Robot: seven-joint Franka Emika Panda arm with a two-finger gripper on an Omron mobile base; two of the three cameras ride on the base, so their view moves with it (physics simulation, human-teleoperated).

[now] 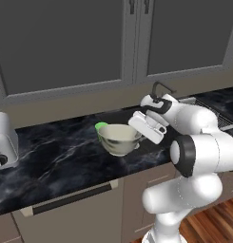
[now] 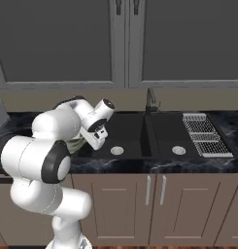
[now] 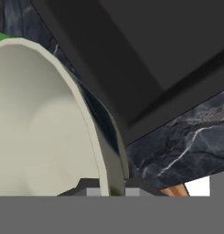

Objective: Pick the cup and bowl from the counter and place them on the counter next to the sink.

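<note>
Left base view from in front and left of the sink, facing forward and down over the surface, right base view squarely before that sink, both sharing it, hand view pressed close against the bowl rim beside the sink

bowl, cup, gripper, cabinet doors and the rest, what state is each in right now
bowl: upright, gripped by its rim, looks raised off the counter
cup: upright behind the bowl
gripper: shut on the bowl's rim
cabinet doors: closed
sink: empty, no water running
</note>
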